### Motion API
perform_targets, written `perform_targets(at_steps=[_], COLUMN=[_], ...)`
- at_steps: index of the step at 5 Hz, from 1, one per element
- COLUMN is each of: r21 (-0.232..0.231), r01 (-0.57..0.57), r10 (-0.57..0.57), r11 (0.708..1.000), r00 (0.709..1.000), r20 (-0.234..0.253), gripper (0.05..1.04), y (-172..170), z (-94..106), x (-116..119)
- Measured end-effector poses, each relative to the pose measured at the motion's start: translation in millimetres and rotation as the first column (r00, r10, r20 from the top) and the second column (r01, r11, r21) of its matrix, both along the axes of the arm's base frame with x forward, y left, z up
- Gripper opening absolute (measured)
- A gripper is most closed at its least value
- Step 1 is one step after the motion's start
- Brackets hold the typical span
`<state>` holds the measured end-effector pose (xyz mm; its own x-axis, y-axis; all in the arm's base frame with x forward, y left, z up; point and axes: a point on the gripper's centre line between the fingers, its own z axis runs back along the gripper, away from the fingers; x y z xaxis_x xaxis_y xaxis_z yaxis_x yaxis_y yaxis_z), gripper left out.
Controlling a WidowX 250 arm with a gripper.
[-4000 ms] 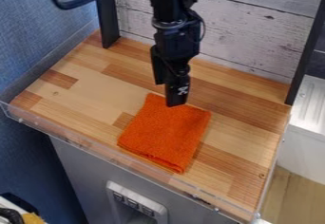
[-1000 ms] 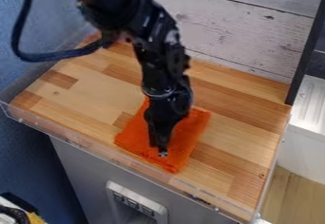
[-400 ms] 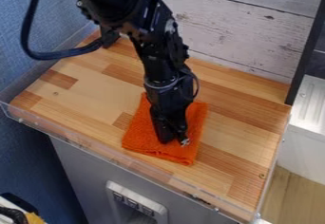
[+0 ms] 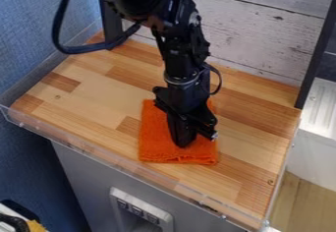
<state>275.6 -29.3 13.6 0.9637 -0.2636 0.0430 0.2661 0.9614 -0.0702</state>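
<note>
We see the orange cloth (image 4: 154, 140) behind the clear front lip (image 4: 117, 166) turned under our gripper (image 4: 197, 140), so its near edge now slants to that lip instead of running along it, though we cannot tell whether the grip is wide or narrow.

Your black arm (image 4: 181, 54) slants down from 11 o'clock, its gripper (image 4: 197, 140) pointing down toward 5 o'clock, fingertips spread apart.
</note>
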Motion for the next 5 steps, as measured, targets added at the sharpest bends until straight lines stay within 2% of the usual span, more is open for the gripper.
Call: perform_targets(at_steps=[1,2,3,4,5], r21=[0.011,0.037,0.074,0.109,0.121], r01=[-0.101,-0.172,-0.226,-0.244,-0.261], r10=[0.102,0.174,0.232,0.255,0.272], r11=[0.995,0.984,0.971,0.964,0.958], r00=[0.994,0.983,0.968,0.961,0.958], r20=[-0.045,-0.062,-0.094,-0.108,-0.089], gripper=[0.059,0.071,0.210,0.449,0.749], y=[-5,-6,-5,-1,9], z=[-2.7,-3.8,-3.6,3.7,18.3], x=[3,5,-1,1,15])
